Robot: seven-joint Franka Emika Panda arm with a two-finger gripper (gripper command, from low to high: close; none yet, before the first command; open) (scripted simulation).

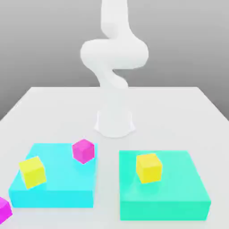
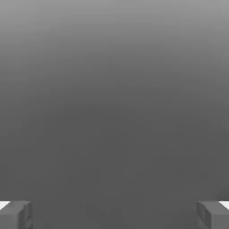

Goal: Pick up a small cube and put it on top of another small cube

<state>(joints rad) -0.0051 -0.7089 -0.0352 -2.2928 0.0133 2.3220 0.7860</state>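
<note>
One small magenta cube (image 1: 83, 150) sits on the far right corner of the flat cyan block (image 1: 53, 176), on the exterior view's left. Another small magenta cube (image 1: 3, 209) lies on the table by that block's near left corner, partly cut off by the frame edge. In the hand view my gripper (image 2: 114, 214) is open, its two grey fingertips (image 2: 15, 214) standing far apart with nothing between them and only plain grey background beyond. The white arm (image 1: 114, 58) rises from its base at the table's middle back.
A yellow cube (image 1: 32, 171) rests on the cyan block's left part. A second yellow cube (image 1: 149, 167) sits on the flat teal block (image 1: 163, 188) on the exterior view's right. The white table (image 1: 179, 112) stretches behind the blocks around the arm's base (image 1: 115, 123).
</note>
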